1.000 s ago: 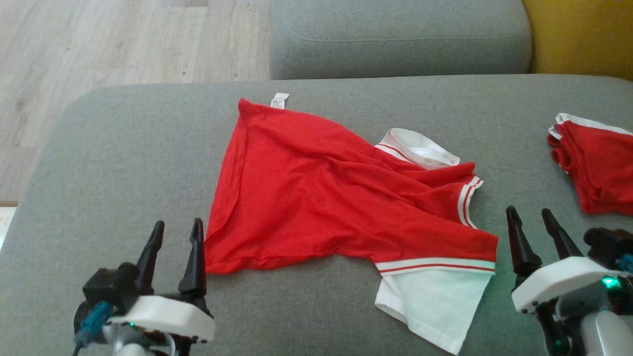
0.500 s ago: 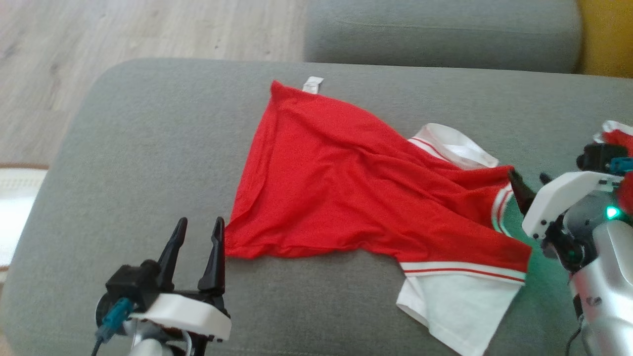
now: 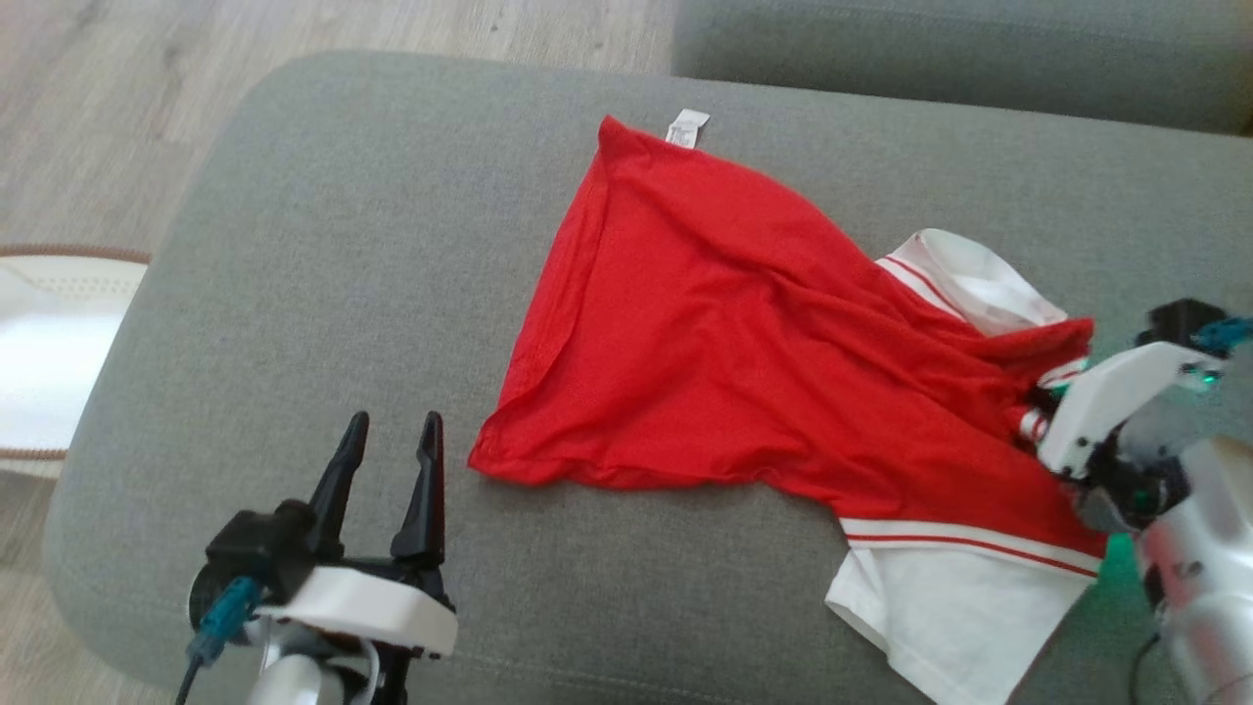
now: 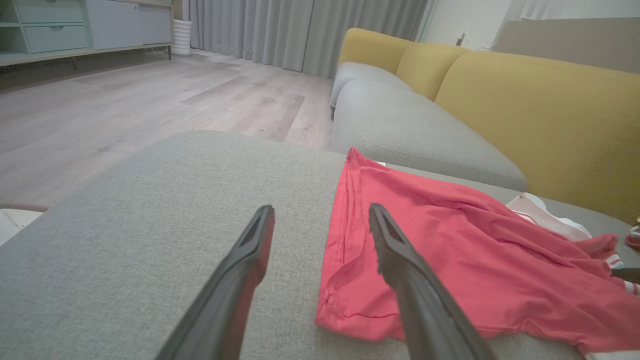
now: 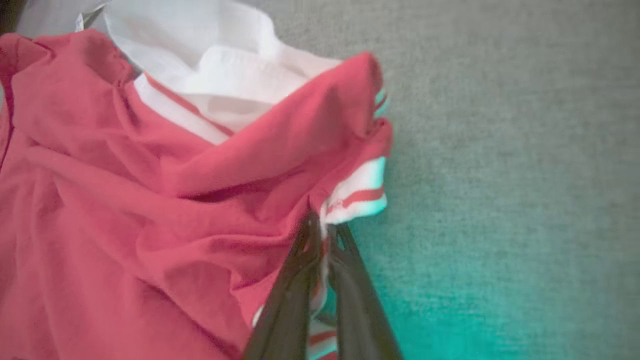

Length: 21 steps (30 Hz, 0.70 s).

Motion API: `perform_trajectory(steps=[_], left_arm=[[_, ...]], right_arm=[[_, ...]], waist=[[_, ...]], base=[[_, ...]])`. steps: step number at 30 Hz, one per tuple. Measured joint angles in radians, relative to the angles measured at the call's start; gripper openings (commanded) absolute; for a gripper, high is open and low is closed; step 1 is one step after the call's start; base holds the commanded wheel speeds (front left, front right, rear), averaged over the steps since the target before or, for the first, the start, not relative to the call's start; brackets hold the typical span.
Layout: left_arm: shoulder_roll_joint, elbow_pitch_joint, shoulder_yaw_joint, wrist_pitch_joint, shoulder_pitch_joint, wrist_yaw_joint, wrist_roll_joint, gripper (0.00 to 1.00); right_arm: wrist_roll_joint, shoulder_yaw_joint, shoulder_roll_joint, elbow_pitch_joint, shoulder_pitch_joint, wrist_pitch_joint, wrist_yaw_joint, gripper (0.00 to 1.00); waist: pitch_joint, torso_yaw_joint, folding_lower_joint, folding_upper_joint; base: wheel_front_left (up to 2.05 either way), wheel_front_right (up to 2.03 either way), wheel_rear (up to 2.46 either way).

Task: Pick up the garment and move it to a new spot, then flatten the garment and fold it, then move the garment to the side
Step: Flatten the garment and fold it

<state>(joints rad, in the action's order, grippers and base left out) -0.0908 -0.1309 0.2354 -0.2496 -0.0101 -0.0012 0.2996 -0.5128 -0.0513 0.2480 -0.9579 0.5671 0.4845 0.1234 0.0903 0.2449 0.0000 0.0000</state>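
Observation:
The garment (image 3: pixel 744 362) is a red shirt with a striped collar, two white sleeves and striped trim, lying crumpled across the grey sofa seat (image 3: pixel 294 294). My right gripper (image 3: pixel 1040 409) is at the shirt's right edge, shut on the striped collar between the sleeves. In the right wrist view the two dark fingers (image 5: pixel 300 280) pinch that red and white trim of the garment (image 5: pixel 150 225), right gripper (image 5: pixel 322 235). My left gripper (image 3: pixel 390 460) stands open just left of the shirt's lower hem corner, nothing between its fingers. The left wrist view shows the left gripper (image 4: pixel 320 220) open beside the garment (image 4: pixel 450 240).
A second grey cushion (image 3: pixel 930 49) lies behind the seat. Wood floor (image 3: pixel 117 98) and a pale chair or stool (image 3: pixel 49 343) are off the seat's left end. A yellow sofa back (image 4: pixel 525 100) rises beyond the cushions.
The head camera has swung, shifting the whole picture. My right gripper came in to the shirt's striped collar and shut on it. The left gripper stayed open in place.

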Motion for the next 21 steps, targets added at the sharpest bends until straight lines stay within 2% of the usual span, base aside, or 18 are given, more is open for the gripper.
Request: perform_trajectory(steps=[5,10,17,21], left_arm=[[0.017,0.001,-0.007,0.000,0.022,-0.018,-0.011,1.00],[0.037,0.001,0.014,0.000,0.076,-0.035,-0.030,1.00],[0.041,0.002,0.040,0.000,0.126,-0.035,-0.034,1.00],[0.044,0.001,0.046,0.000,0.138,-0.031,-0.033,1.00]], right_arm=[[-0.007,-0.013,0.062,-0.012,0.054,-0.109,0.000,0.00],[-0.006,-0.037,0.147,-0.034,0.275,-0.180,0.000,0.00],[0.012,-0.075,0.200,-0.125,0.407,-0.228,0.000,0.00],[0.049,-0.106,0.208,-0.170,0.443,-0.301,0.000,0.00]], waist=[[0.042,0.014,0.0000,0.0000],[0.120,0.043,0.0000,0.0000],[0.199,0.092,0.0001,0.0000],[0.216,0.109,0.0001,-0.0001]], base=[[0.00,0.00,0.00],[0.00,0.00,0.00],[0.00,0.00,0.00],[0.00,0.00,0.00]])
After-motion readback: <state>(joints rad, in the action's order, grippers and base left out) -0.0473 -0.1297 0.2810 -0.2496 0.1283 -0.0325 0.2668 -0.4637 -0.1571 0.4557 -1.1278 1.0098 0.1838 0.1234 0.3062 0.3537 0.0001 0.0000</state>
